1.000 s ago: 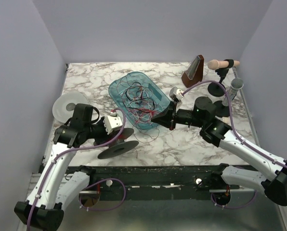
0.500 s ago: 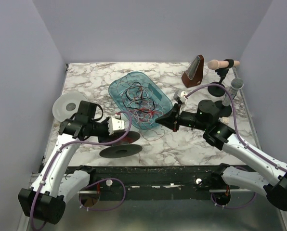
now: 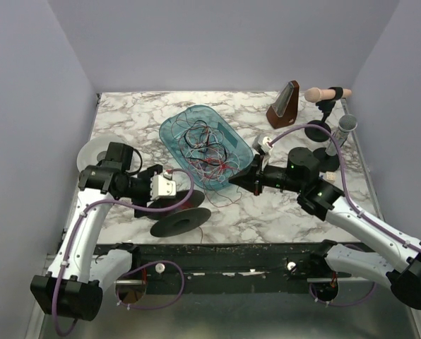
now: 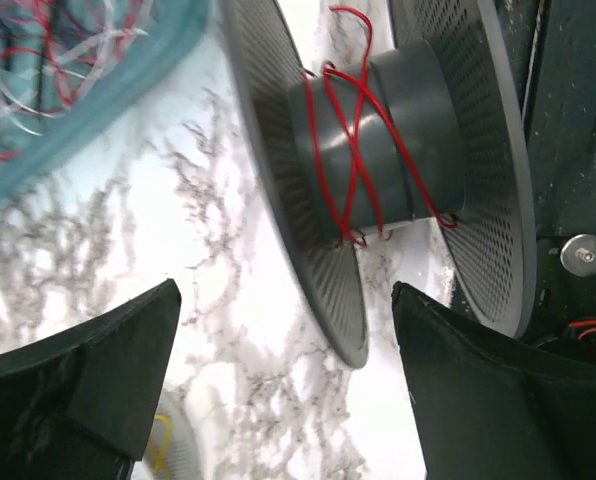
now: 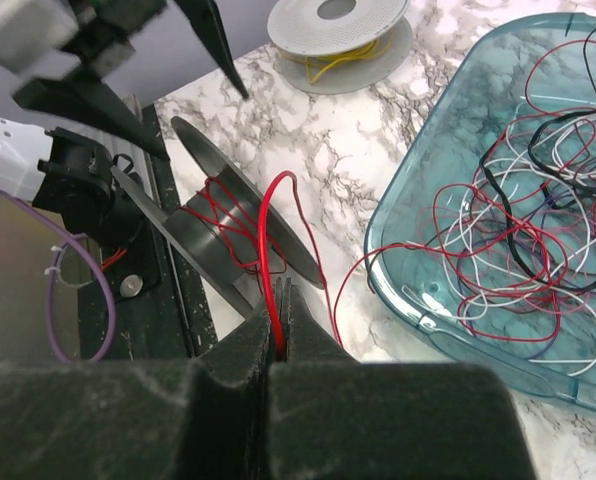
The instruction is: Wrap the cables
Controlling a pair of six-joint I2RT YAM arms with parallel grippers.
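Winding step: the right gripper (image 5: 278,300) pinches one thin red wire (image 5: 266,225) tight; the left gripper (image 4: 288,350) gapes wide, empty, beside the dark grey plastic spool (image 4: 378,150) by the near edge. The other tangled cables (image 3: 207,150) sit in the blue-green plastic tray (image 3: 169,134) in the table's middle. Next, I think, loop the wire round the spool; only the right wrist view shows the pinch.

Bystander objects on the marble tabletop (image 3: 126,113).
A teal tray (image 3: 174,126) sits at centre; a white spool (image 3: 94,151) lies at 9 o'clock, a dark perforated spool (image 3: 176,221) at 7 o'clock, and a brown metronome (image 3: 284,101) and a grey microphone (image 3: 345,126) on a black stand at 2 o'clock.
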